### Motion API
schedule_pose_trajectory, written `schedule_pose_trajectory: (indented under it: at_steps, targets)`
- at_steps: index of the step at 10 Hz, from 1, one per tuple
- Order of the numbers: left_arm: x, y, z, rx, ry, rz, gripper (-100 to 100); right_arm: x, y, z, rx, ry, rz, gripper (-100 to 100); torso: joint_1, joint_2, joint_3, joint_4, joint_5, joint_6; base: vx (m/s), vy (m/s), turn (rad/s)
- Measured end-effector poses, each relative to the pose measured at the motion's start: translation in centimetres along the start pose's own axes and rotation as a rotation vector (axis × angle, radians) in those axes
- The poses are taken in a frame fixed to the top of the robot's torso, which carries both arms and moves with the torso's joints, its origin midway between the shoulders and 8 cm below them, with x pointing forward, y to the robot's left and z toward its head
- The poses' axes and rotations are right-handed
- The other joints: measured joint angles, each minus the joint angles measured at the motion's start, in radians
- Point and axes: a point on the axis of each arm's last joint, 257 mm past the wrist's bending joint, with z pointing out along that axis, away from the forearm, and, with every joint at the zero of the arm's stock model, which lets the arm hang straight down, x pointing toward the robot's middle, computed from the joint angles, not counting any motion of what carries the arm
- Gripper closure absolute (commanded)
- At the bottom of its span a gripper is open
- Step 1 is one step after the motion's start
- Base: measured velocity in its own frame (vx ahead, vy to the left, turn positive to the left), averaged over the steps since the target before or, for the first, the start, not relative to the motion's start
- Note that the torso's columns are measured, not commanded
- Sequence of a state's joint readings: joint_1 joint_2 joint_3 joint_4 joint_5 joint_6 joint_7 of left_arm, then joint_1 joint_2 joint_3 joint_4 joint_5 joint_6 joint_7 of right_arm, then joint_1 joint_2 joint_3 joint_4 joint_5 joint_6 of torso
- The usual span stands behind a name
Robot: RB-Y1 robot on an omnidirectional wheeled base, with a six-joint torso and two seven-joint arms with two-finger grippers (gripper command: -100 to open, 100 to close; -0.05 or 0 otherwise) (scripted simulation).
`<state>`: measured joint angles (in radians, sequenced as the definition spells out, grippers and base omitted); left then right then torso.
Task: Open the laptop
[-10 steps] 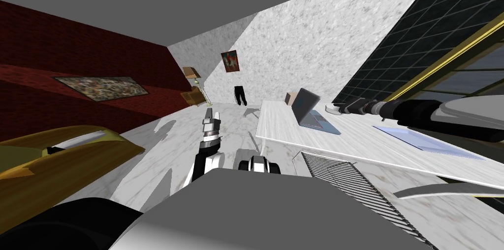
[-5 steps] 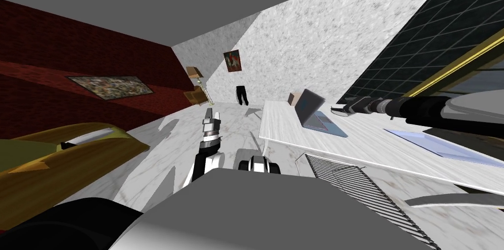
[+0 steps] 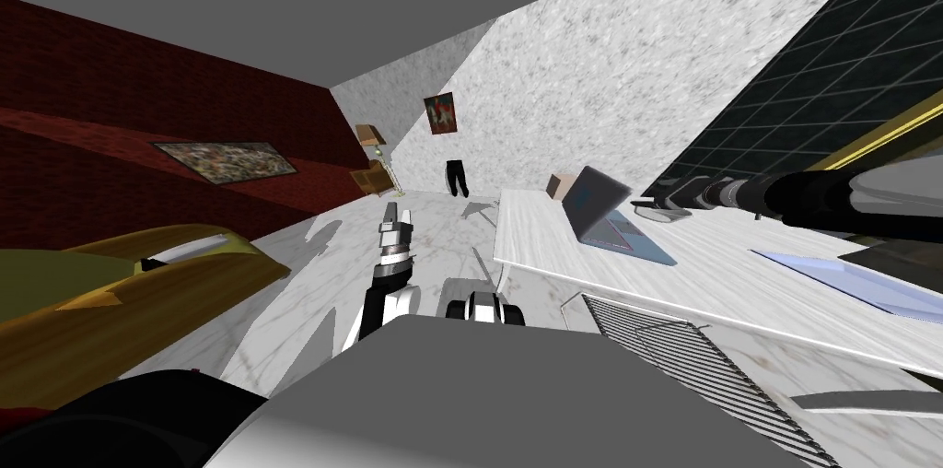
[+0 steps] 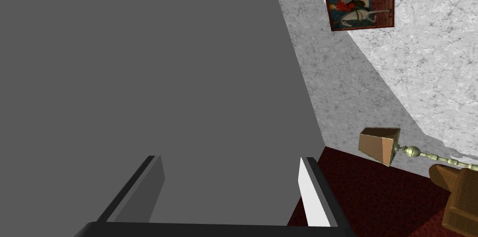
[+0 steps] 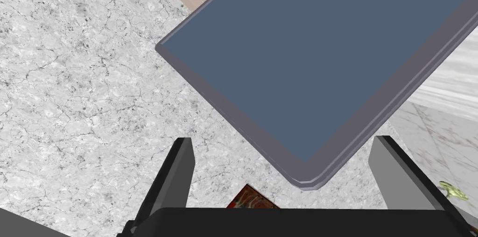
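Above white desk (image 3: 562, 251), right gripper (image 5: 282, 140) spread wide, empty, facing laptop (image 5: 317, 57) screen.

Laptop screen (image 5: 322, 57) close ahead of the spread right fingers (image 5: 179, 173), tan box (image 3: 560, 184) just behind it, free tabletop (image 3: 718, 269) alongside.

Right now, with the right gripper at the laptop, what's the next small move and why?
Probably ease the right gripper forward onto the edge of the laptop lid, then push it back. The lid stands only part open on the table, and its corner lies between the open fingers, not touching them.
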<state>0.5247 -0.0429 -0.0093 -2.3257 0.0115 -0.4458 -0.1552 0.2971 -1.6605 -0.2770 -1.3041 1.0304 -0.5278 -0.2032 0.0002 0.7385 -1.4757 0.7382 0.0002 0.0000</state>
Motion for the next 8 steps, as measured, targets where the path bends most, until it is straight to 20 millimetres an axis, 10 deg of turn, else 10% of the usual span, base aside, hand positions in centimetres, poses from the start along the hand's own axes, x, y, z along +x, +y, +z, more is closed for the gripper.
schedule_pose_trajectory:
  at_steps: [6,7,8]
  targets:
    - [0.0,0.0,0.0,0.000,0.000,0.000,0,1.3,-2.8,-1.0,0.029,0.098,-0.065,-100,-0.004,0.001,0.001,0.000,-0.001,0.000,0.023,0.069,0.035]
    - [0.0,0.0,0.0,0.000,0.000,0.000,0,1.3,-2.8,-1.0,0.029,0.098,-0.065,100,-0.004,0.001,0.001,0.000,-0.002,0.000,0.000,0.000,0.000]
    - [0.0,0.0,0.0,0.000,0.000,0.000,0,1.3,-2.8,-1.0,0.029,0.098,-0.065,100,-0.003,0.000,0.000,0.000,-0.001,0.000,-0.051,-0.076,0.053]
